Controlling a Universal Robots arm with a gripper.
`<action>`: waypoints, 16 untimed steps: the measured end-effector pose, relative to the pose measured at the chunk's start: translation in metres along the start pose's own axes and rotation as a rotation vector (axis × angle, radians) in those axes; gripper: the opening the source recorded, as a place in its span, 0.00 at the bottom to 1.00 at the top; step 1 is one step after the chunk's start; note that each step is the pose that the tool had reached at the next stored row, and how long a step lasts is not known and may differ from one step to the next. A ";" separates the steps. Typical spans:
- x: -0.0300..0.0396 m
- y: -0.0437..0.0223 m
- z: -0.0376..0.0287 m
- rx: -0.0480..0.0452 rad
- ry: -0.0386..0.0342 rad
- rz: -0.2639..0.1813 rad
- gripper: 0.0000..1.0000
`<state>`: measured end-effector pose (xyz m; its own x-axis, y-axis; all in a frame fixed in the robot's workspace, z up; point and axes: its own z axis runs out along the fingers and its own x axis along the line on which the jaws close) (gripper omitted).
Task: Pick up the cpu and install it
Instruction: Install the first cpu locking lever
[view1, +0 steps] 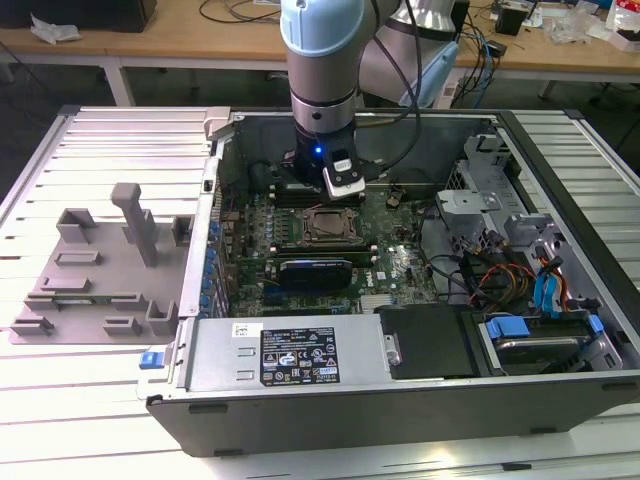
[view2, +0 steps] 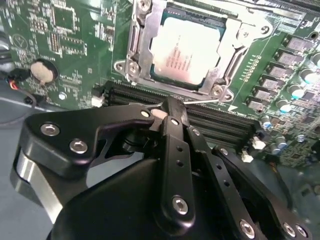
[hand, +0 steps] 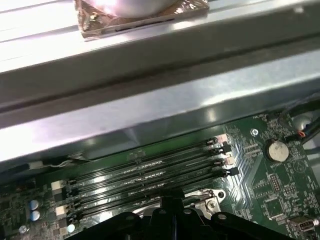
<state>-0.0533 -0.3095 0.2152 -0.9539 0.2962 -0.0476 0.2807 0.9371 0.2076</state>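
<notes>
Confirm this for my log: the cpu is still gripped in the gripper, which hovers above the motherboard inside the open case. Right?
Not quite. The cpu is not in the gripper; in the second wrist view it already sits in the motherboard socket, apart from the gripper. The gripper does hover above the motherboard inside the open case.

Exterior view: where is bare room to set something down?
Free: the slatted table beyond the grey fixture, and its near strip in front of it. Crowded: inside the computer case, where the gripper hovers by the cpu socket.
</notes>
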 end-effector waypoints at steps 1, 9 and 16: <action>0.0000 0.0000 0.0000 0.0002 -0.0002 0.001 0.11; 0.0016 0.0054 0.0011 0.0012 -0.0044 0.020 0.11; -0.0003 0.0055 0.0047 0.0021 -0.0085 0.039 0.11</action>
<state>-0.0510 -0.3035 0.2118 -0.9413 0.3343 -0.0477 0.3181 0.9251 0.2073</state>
